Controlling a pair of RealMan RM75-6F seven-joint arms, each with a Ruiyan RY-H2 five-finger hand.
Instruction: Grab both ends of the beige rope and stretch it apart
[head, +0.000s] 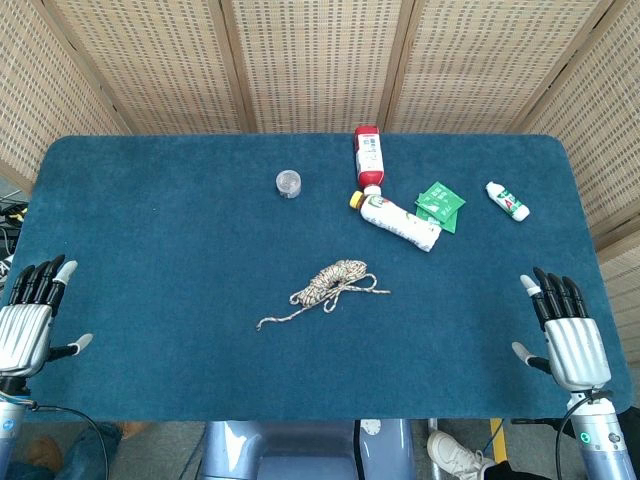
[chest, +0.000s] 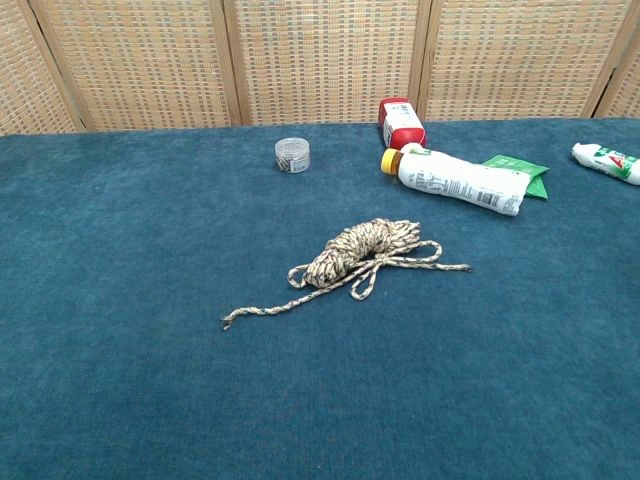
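Head view: beige rope (head: 335, 282) loosely coiled w/ both ends trailing; left hand (head: 30, 320), right hand (head: 568, 335) spread, empty.

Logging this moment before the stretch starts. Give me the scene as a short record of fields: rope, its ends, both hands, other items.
rope: beige rope, bundled in a loose coil near the table's middle, untouched
rope ends: one trails toward the robot's left, one points toward its right
left hand: left hand open, at the table's left edge, holding nothing
right hand: right hand open, at the right edge, holding nothing
other items: two bottles lying down, one red and one yellow-capped; green packet; small tube; small round container
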